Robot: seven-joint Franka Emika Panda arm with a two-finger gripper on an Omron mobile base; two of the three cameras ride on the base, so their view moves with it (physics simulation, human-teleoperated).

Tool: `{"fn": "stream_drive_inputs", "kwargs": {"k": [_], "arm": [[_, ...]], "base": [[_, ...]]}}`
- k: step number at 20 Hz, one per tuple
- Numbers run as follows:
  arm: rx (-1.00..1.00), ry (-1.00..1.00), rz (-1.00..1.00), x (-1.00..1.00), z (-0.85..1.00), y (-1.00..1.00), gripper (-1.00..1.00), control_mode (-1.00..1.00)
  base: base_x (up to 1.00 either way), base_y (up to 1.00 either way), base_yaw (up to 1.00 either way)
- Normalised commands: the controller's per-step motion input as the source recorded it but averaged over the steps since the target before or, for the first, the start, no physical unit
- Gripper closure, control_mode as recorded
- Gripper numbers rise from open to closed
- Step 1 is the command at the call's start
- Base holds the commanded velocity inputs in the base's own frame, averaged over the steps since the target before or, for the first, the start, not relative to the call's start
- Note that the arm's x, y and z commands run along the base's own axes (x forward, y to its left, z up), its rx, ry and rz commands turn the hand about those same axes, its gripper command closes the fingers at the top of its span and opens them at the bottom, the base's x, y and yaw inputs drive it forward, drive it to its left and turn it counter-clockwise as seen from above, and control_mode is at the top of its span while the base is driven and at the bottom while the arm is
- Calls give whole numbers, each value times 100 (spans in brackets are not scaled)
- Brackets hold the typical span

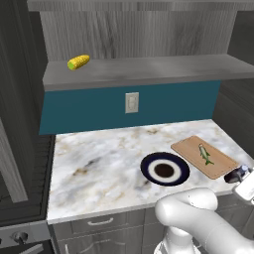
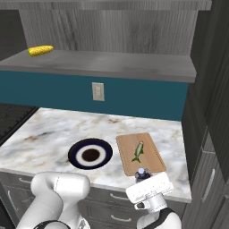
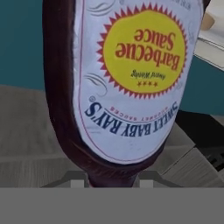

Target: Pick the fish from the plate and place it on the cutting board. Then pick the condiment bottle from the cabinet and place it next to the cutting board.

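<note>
Clamped on the condiment bottle [image 3: 127,83], the gripper [image 2: 142,178] hangs at the cutting board's [image 2: 150,159] 6 o'clock edge, the fish [image 2: 137,152] already aboard, where a hasty release could likely topple the bottle off the counter [image 2: 44,134].

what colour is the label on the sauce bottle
White with a yellow sunburst circle edged in red on the dark brown condiment bottle; the hand view shows it best.
</note>
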Motion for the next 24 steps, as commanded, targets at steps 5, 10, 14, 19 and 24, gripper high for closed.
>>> {"fn": "stream_drive_inputs", "kwargs": {"k": [5,10,14,19,24], "arm": [[0,4,0,17,-17,0,100,-100],[0,3,0,11,-15,0,100,-100],[0,2,0,8,-15,0,100,-100],[0,0,0,6,-14,0,100,-100],[0,0,0,2,-9,0,100,-100]], "base": [[0,0,0],[0,0,0],[0,0,0],[0,0,0],[0,0,0]]}}
